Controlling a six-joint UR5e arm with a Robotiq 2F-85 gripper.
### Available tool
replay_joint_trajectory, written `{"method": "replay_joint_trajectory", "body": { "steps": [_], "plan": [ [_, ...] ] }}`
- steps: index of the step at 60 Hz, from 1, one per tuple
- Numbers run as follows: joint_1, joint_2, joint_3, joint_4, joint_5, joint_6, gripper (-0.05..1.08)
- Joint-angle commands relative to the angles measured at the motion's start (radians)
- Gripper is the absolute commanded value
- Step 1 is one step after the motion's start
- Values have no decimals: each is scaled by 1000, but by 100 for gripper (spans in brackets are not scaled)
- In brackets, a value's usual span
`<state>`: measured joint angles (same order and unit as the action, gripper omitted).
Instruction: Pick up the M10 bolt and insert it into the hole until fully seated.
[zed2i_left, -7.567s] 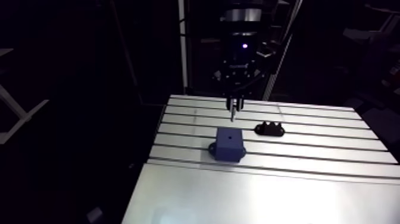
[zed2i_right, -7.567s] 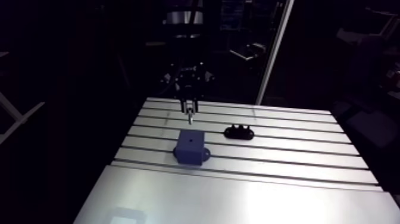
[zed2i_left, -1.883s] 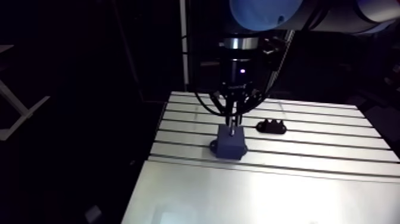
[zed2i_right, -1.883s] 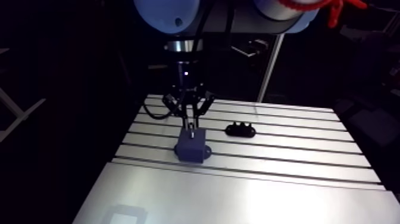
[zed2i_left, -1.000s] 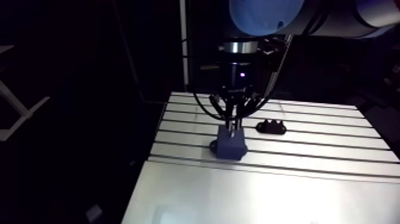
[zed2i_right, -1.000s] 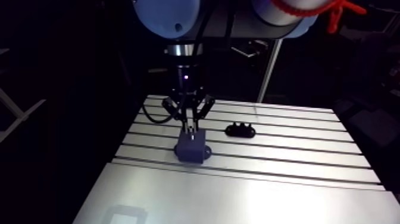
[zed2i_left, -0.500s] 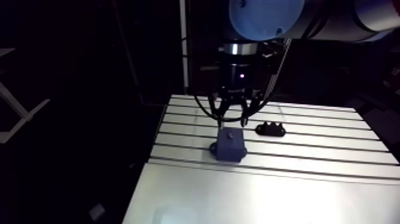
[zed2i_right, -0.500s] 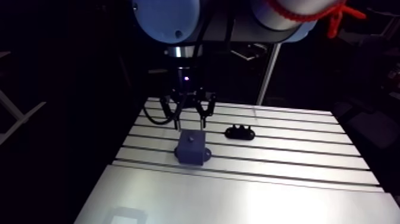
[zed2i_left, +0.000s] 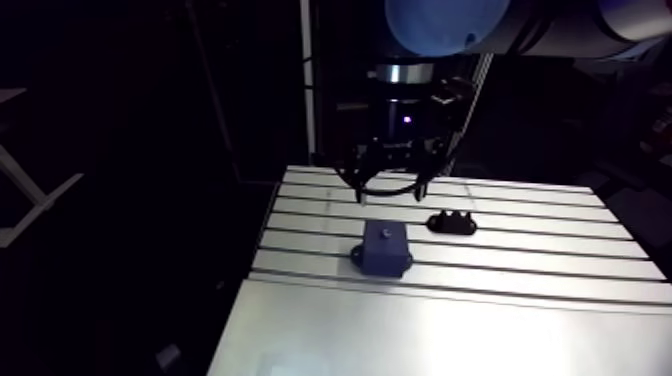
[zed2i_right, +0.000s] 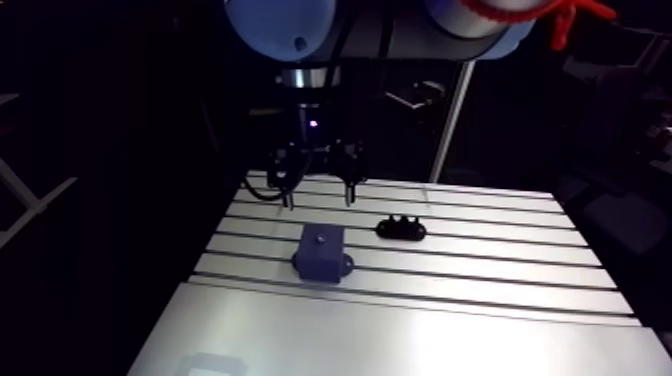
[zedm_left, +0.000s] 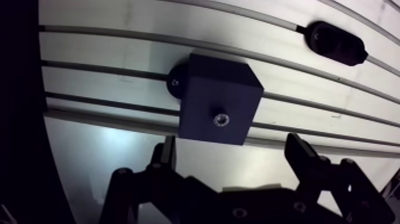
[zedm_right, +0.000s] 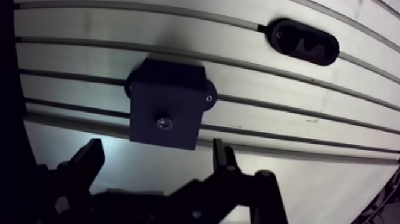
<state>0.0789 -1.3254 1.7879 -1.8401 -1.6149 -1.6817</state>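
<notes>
Item: M10 bolt (zedm_left: 221, 120). Location: top face of the dark blue block (zedm_left: 205, 83), in its hole, roughly mid-face. The block stands on the slotted desk (zedm_left: 113, 77).

Change noted: just before, my claw (zedm_left: 232, 149) was down on the block with its fingers (zedm_left: 166, 156) already spread open. Now the claw is spread wide, grips nothing, and has lifted clear above the block.

Reading: I judge the insertion done. The bolt stands alone, so the release held.

Appearance: only a small round bright head with a dark socket centre shows. No shank is visible, and the head stands up above the face.

Also present: a black holder (zedm_left: 336, 43), well apart across several slots, untouched.
</notes>
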Motion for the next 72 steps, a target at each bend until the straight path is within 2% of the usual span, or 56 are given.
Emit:
{"method": "replay_joint_trajectory", "body": {
  "steps": [1,15,27,33,42,60,72],
  "plan": [
    [-5,-29,-107,161,0,9,0],
    [-19,-54,-253,313,0,13,0],
    [-64,-63,-382,426,3,18,0],
    [-78,-75,-420,449,5,17,0],
    [-83,-90,-440,461,7,17,0],
    [-114,-109,-439,456,9,7,0],
    [-114,-112,-423,450,10,7,0]
  ]
}}
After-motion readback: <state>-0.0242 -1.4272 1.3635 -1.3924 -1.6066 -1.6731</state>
